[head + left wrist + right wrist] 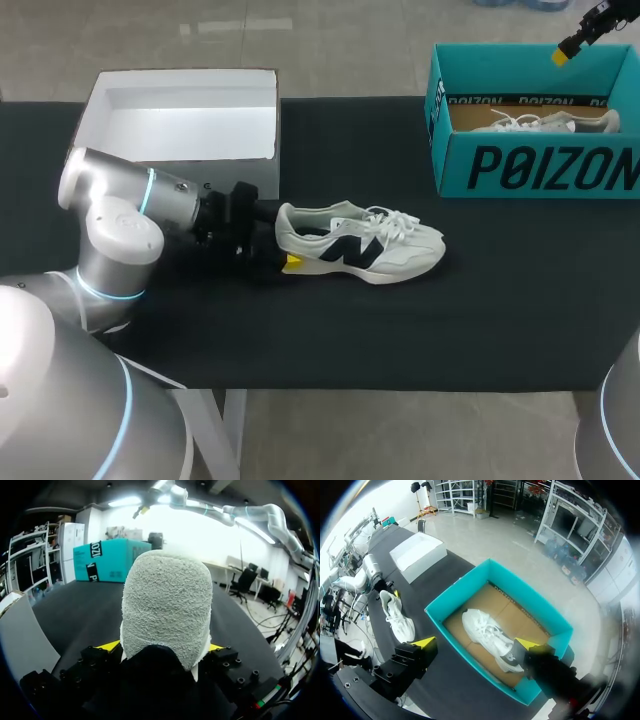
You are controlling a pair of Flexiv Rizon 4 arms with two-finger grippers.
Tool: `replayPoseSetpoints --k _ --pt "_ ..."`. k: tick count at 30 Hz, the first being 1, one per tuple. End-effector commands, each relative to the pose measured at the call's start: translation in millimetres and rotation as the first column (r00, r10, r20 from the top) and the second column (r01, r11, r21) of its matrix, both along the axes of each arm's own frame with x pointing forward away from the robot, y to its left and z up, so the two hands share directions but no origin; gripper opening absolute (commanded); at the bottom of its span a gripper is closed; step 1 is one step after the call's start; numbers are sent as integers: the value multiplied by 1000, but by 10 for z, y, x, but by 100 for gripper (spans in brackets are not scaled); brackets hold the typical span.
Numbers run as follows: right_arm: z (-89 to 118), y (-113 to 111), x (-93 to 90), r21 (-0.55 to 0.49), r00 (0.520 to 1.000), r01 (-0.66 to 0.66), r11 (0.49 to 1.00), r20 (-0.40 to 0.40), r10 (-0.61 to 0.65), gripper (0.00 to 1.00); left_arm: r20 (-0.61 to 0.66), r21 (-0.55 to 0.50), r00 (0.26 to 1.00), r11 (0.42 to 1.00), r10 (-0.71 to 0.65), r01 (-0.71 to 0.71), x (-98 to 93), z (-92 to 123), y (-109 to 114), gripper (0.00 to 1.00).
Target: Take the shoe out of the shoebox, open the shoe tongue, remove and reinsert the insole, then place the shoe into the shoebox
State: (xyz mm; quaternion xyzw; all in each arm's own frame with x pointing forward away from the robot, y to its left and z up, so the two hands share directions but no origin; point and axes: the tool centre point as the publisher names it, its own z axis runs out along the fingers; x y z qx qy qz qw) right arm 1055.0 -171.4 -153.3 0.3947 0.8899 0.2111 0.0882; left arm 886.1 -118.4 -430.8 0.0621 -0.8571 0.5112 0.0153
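A white sneaker [360, 242] with a dark side mark lies on its sole on the black table, toe pointing right. My left gripper [283, 248] is shut on its heel. In the left wrist view the grey heel [167, 605] fills the gap, with a yellow fingertip [111, 645] against each side. A second white sneaker [487, 637] lies inside the teal shoebox [530, 165] at the back right. My right gripper [476, 645] hangs open high above that box, holding nothing, and shows at the far corner [575, 42] in the head view.
An open white box [180, 115] stands at the back left of the table, just behind my left arm [130, 205]. Bare black tabletop [400, 330] lies in front of the sneaker and between it and the teal shoebox.
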Motion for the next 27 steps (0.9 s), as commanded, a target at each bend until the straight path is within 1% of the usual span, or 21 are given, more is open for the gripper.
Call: replayPoseSetpoints --k 1,3,4,6,7,8,10,11,13,16,18,23,27 --pt "-2 -2 4 -1 1000 0 1000 0 0 100 0 -1 1000 1000 -1 1 0 -3 13 0" --pt "-2 -2 4 -1 1000 0 1000 0 0 100 0 -1 1000 1000 -1 1 0 -3 13 0" --pt "-1 59 3 5 1000 -6 1000 2 6 100 0 -1 1000 1000 -1 1 0 -3 13 0" --pt "-12 172 10 3 998 56 998 -13 -56 100 0 -1 1000 1000 -1 1 0 -3 13 0" --pt "-18 235 18 20 997 75 997 -4 -75 100 0 -1 1000 1000 -1 1 0 -3 13 0" --pt "-19 288 16 29 992 123 992 -4 -123 100 0 -1 1000 1000 -1 1 0 -3 13 0" --pt "-24 386 10 43 984 181 983 -6 -181 100 0 -1 1000 1000 -1 1 0 -3 13 0" --pt "-24 439 -2 48 973 231 972 -19 -231 100 0 -1 1000 1000 -1 1 0 -3 13 0" --pt "-21 562 -42 4 953 299 954 -61 -298 100 0 -1 1000 1000 -1 1 0 -3 13 0" --pt "-24 694 -192 26 912 403 915 -100 -399 100 0 -1 1000 1000 -1 1 0 -3 13 0" --pt "-27 798 -279 32 897 433 901 -115 -427 100 0 -1 1000 1000 -1 1 0 -3 13 0" --pt "23 1096 -463 17 893 435 900 -136 -429 100 0 -1 1000 1000 -1 1 0 -3 13 0" --pt "19 1261 -609 16 891 431 902 -167 -423 100 0 -1 1000 1000 -1 1 0 -3 13 0"
